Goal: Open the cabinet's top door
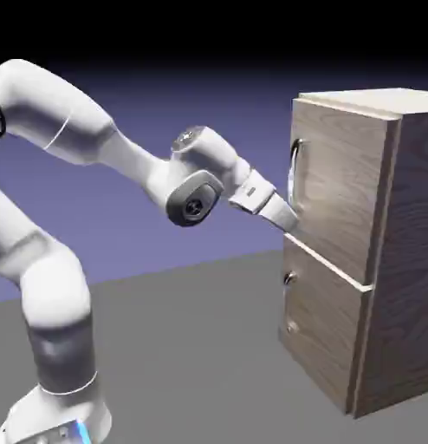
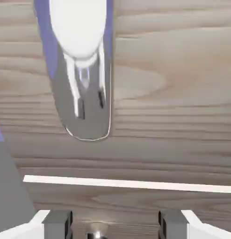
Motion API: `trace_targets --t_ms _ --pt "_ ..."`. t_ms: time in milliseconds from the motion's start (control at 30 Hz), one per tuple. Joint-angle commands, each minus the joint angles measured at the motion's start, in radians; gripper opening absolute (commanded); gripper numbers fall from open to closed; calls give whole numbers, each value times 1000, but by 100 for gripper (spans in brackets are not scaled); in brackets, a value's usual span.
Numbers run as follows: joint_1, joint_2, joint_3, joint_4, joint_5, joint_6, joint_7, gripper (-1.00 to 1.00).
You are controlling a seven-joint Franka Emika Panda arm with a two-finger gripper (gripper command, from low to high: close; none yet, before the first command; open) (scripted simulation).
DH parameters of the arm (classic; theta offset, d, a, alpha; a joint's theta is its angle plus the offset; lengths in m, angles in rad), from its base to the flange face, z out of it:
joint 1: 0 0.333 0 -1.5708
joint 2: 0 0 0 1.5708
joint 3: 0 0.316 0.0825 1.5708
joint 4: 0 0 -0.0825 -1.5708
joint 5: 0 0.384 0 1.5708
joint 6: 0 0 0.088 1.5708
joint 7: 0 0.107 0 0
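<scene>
Claw spread wide, holding nothing, close to the top door of the cabinet. Shiny handle up high, not between the fingers. Could slip off or just bump wood if closed now.

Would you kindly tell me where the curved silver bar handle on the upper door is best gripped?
Grip the curved silver bar handle at mid-length, approaching the brown wood-grain top door squarely from its front. The bar bows away from the panel, leaving room for fingers on either side. The pincer currently sits low, near the door's bottom edge.
</scene>
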Motion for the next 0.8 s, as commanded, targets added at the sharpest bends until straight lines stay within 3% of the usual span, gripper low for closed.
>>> trace_targets --t_ms 0,767 --pt "-18 -17 20 1 44 -9 -22 0" --pt "-440 -402 470 24 1044 -224 -528 0"
